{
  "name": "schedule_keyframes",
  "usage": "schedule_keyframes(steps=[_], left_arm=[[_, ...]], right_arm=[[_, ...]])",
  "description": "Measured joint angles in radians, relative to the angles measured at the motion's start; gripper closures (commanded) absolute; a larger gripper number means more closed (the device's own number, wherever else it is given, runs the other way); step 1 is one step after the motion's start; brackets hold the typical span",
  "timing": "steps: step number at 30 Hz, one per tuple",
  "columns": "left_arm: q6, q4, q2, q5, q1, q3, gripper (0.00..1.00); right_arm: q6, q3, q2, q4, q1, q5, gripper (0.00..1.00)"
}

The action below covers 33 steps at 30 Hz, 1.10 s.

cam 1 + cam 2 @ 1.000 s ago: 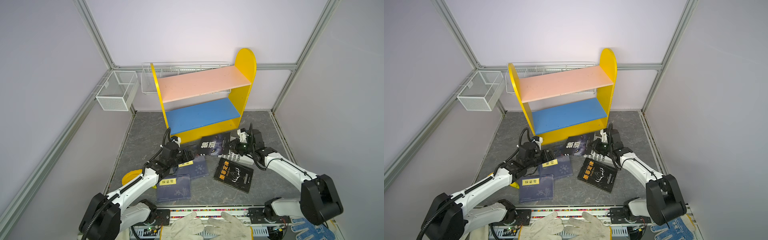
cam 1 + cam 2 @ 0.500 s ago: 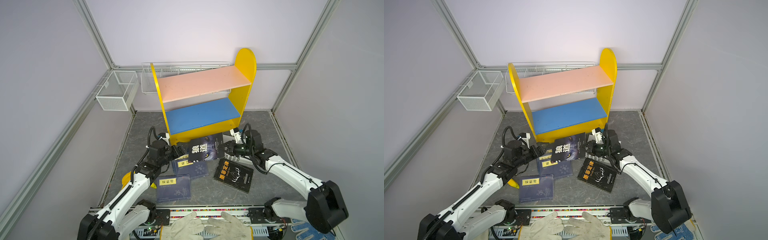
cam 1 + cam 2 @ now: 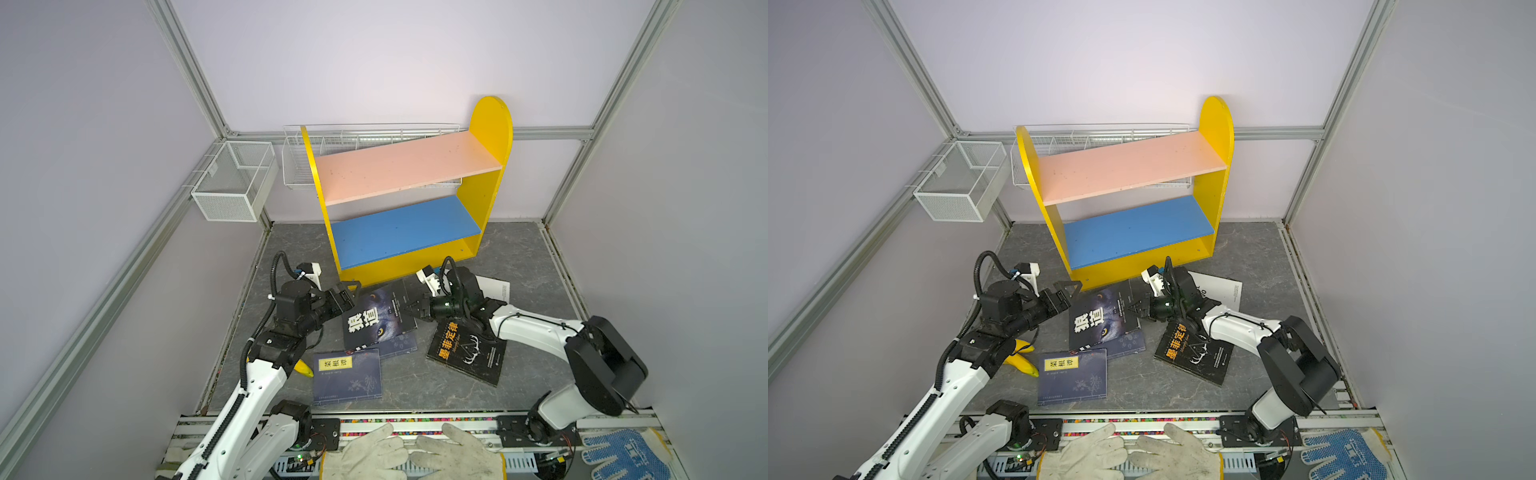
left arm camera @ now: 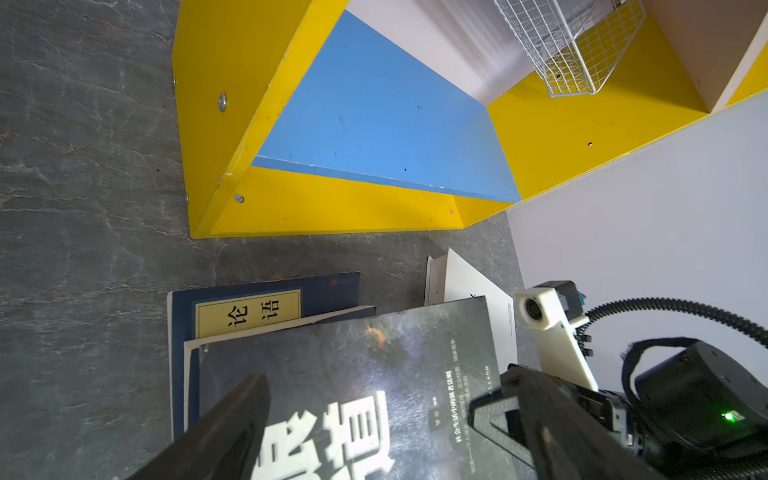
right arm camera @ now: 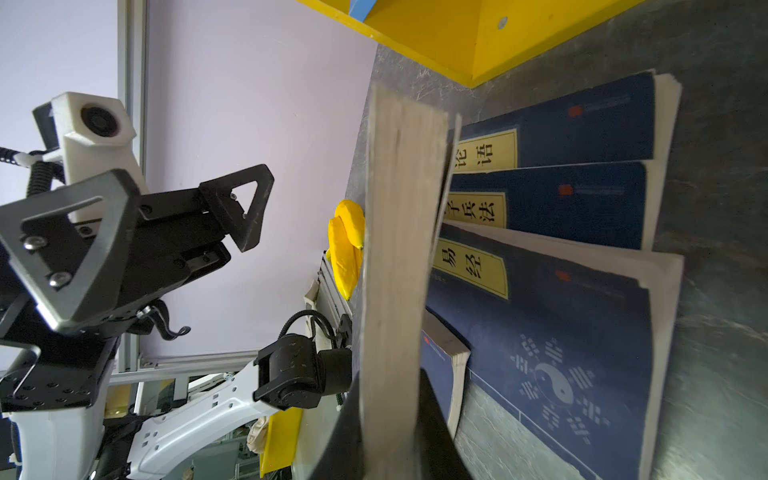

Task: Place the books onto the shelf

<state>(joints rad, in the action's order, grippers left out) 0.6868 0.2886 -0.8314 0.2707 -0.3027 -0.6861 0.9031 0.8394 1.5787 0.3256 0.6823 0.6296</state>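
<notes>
Change: a second ago the right jaws already held the wolf book [image 3: 374,324] above the bench [image 3: 415,386] in front of the shelf [image 3: 486,199]. Now it is carried toward the left and tilted over the navy books [image 5: 582,195].
Right jaws: closed on the right edge of the wolf book. In the right wrist view its pages stand between them, seen edge-on.
Left jaws: wide open and empty, just beside the left edge of the wolf book and not touching it. They have drawn back a little to the left and now face the book.
Wolf book: in the air, cover up. I cannot tell if its lower corner touches the navy books.
Other books: the second black book [image 3: 467,349], the white book [image 3: 496,289] and the front navy book [image 3: 347,376] all lie on the bench.
Shelf: pink board [image 3: 407,166] and blue board [image 3: 403,232] are both bare; no book is placed yet.
Meaning: I judge this to be a hand-over or a two-arm grip in preparation. The first book is off the bench, so the task is only at its beginning.
Next: the left jaws should close on the free edge before the right jaws let go.
Risk: held by one edge only, the book may sag or fall open. The bananas [image 3: 1022,361] lie near the left arm.
</notes>
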Motion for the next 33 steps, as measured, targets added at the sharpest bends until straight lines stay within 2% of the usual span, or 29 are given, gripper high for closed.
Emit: schedule_keyframes(steps=[8, 17, 22, 25, 33], left_arm=[[0.000, 0.012, 0.026, 0.003, 0.002, 0.020, 0.06], [0.000, 0.016, 0.022, 0.008, 0.002, 0.035, 0.06], [0.000, 0.017, 0.019, 0.011, 0.002, 0.043, 0.06], [0.000, 0.016, 0.017, 0.011, 0.002, 0.045, 0.06], [-0.004, 0.016, 0.003, 0.027, 0.002, 0.045, 0.06]], right_arm=[[0.007, 0.014, 0.053, 0.027, 0.006, -0.005, 0.94], [-0.015, 0.038, 0.098, 0.022, 0.007, -0.048, 0.88], [-0.053, 0.053, 0.138, -0.032, 0.007, -0.090, 0.75], [-0.083, 0.072, 0.145, -0.076, 0.007, -0.118, 0.61], [-0.210, 0.175, 0.144, -0.310, 0.005, -0.278, 0.45]])
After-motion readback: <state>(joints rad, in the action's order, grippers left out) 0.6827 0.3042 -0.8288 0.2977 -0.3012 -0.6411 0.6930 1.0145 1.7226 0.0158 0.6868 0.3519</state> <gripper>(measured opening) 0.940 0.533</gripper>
